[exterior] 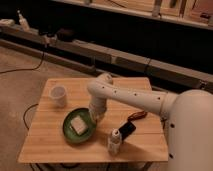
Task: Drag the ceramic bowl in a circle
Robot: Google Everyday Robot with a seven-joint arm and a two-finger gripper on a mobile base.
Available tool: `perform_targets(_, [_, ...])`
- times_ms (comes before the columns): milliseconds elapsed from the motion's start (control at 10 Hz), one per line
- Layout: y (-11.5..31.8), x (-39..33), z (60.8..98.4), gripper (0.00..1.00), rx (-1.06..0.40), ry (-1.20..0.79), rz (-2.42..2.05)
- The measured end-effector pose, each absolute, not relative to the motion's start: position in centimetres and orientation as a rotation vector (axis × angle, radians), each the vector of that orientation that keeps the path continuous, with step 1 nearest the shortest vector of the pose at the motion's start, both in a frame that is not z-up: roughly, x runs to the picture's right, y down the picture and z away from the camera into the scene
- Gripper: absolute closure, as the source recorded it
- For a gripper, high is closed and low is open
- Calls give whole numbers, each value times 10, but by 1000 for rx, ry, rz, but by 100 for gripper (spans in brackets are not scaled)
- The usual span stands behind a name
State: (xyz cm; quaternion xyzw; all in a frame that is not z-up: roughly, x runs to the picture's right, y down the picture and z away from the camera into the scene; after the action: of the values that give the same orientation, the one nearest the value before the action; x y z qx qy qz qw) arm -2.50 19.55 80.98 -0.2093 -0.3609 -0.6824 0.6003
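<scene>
Gripper [96, 117]: lowered at the right rim of the ceramic bowl [75, 138], closed narrow and apparently pinching that rim. The contact itself is hidden behind the wrist.

Location of ceramic bowl: front-left part of the wooden table [45, 142], close to the front edge, tilted, its right rim held up by the gripper. Contents: one pale block [78, 124], lying loose near the middle.

Neighbouring items:
- white cup [58, 96], upright, behind and left of the bowl, apart from it.
- small white bottle [115, 141], upright, just right of the bowl at the front edge.
- dark flat object [127, 130], beside the bottle.
- reddish-brown item [137, 115], further back on the right.

Step in hand (judged): sliding the bowl along a circular path, with the bowl at the near-left part of the loop.

Handling notes:
- Hold the rim low and level so the base slides without tipping and the block stays in.
- Steer the arc back toward the table's centre, since the front edge is close.
- Keep the loop tight enough to pass between the cup and the bottle. The bottle looks tall and narrow and would topple at a nudge.
- Move at an even pace; a jerk on a glazed rim may slip the pinch.
</scene>
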Motion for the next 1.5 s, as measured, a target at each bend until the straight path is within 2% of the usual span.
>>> perform_targets(400, [216,49,813,88,-529,-769,-1375])
perform_targets(700, [190,111,819,88,-538,-645,-1084])
perform_targets(1000, [138,161,833,88,-513,-507,-869])
perform_targets(1200, [110,152,849,88,-500,-502,-845])
perform_targets(1500, [82,73,870,88,-447,-589,-957])
